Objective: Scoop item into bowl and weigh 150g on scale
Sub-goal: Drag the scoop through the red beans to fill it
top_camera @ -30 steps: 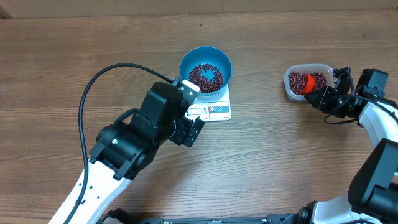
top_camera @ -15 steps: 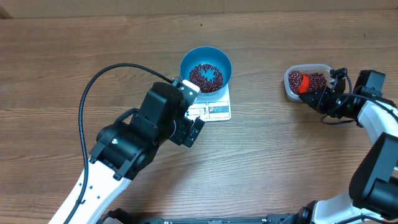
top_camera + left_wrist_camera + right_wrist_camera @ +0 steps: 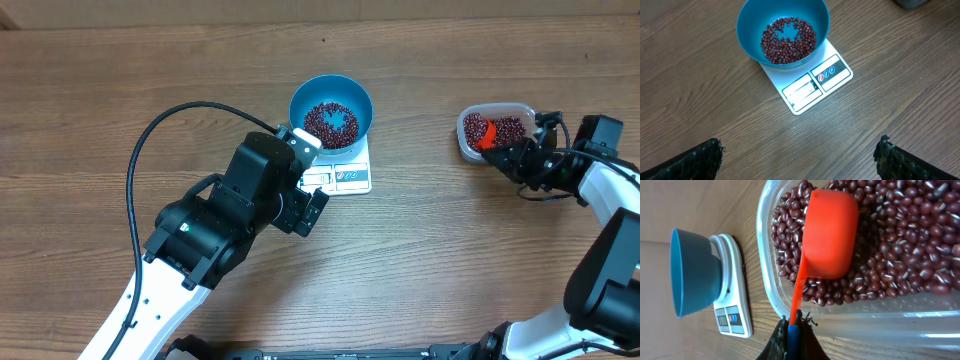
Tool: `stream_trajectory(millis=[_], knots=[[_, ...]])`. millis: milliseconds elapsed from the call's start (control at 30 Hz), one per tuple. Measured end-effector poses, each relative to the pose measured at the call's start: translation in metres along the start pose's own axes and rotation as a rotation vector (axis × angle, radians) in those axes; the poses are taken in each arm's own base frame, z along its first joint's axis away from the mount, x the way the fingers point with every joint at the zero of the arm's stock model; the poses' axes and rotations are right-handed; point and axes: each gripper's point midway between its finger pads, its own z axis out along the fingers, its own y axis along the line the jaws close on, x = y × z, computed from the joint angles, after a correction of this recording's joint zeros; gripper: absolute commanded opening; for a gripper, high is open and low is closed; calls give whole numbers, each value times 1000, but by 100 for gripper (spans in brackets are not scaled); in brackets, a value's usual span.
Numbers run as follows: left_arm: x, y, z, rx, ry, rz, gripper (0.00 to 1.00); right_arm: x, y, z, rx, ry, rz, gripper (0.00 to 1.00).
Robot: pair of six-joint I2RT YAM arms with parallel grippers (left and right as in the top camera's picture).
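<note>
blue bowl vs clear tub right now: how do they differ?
Look: the bowl is round and opaque blue; the tub is clear and rounded-rectangular.
Place: the bowl stands on the scale; the tub stands straight on the table.
Contents: the bowl holds beans only; the tub also has the orange scoop in it.
Shared: both hold the same dark red beans.

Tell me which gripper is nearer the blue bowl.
Left. The left gripper hovers open beside the bowl and scale; the right gripper is away at the clear tub, holding the scoop.
</note>
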Motion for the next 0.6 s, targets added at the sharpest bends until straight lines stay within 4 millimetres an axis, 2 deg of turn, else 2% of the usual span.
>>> stream_trajectory(millis=[333, 600], knots=[[0, 0, 0, 0, 0, 0, 100, -1, -13, -12, -45, -15, 99, 4], [0, 0, 0, 0, 0, 0, 100, -3, -13, -21, -104, -32, 146, 4]])
